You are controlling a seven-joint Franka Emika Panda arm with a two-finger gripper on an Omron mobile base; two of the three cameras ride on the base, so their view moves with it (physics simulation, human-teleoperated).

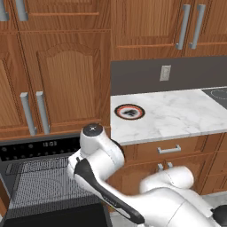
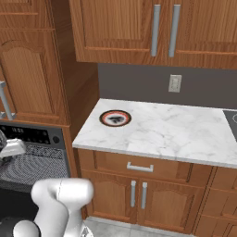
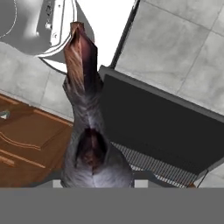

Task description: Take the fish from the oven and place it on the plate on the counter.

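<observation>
In the hand view the fish [image 3: 85, 118], grey with a reddish-brown tail, stands up close to the camera, and my gripper [image 3: 96, 179] is shut on its lower end. Below it lie the oven's open dark door [image 3: 162, 131] and a strip of wire rack [image 3: 148, 164]. The black oven [image 1: 40, 148] with its display strip and rack [image 1: 44, 186] sits at the lower left, behind my arm's wrist. The plate [image 1: 129, 111] [image 2: 115, 118], orange-rimmed, rests at the left end of the white marble counter [image 1: 177, 117] [image 2: 176, 132].
A black cooktop [image 1: 217, 95] [image 2: 231, 118] borders the counter's right end. Wooden cabinets with grey handles [image 1: 35, 113] stand above the oven, and drawers [image 2: 139, 166] sit under the counter. A wall outlet [image 2: 174, 83] is behind. Grey floor tiles [image 3: 175, 48] lie beyond the door.
</observation>
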